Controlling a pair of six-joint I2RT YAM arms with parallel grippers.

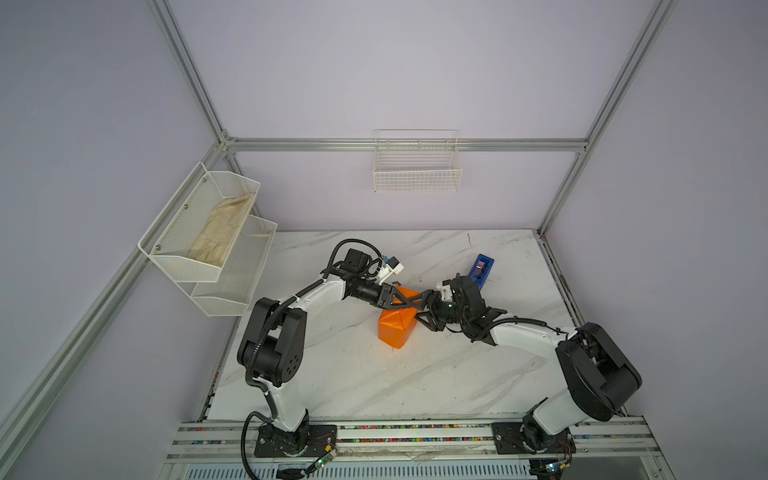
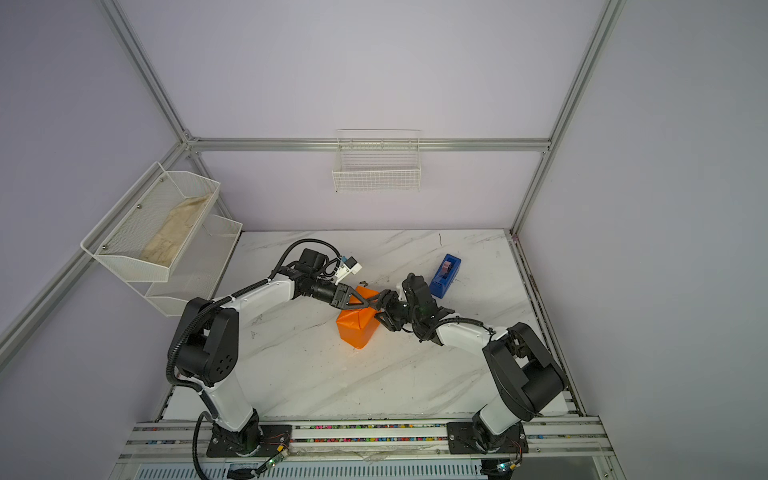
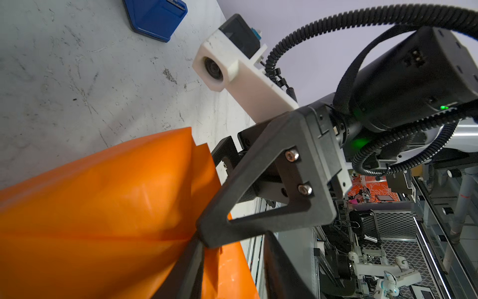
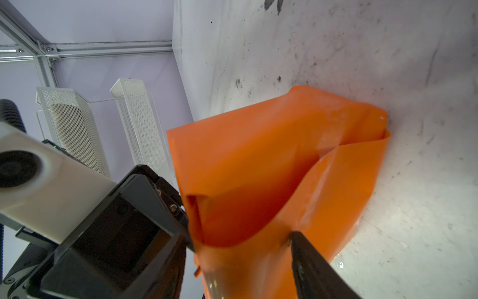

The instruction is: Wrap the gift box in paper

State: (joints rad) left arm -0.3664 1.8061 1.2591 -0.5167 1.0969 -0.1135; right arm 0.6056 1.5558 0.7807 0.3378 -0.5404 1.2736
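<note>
Orange paper (image 4: 258, 160) stands folded on the table (image 1: 332, 374), the box hidden inside I think, with the left claw (image 3: 232, 279) part open at its top fold and the right claw (image 3: 210, 194) open beside it, and a hard pull could rip the paper or pop it open.

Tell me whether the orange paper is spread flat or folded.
Folded: the paper stands as a creased parcel on the table, its flaps overlapping.

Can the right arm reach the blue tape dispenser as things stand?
Probably yes: the tape dispenser stands close behind the right gripper on bare table, nothing between; it must leave the paper first.
</note>
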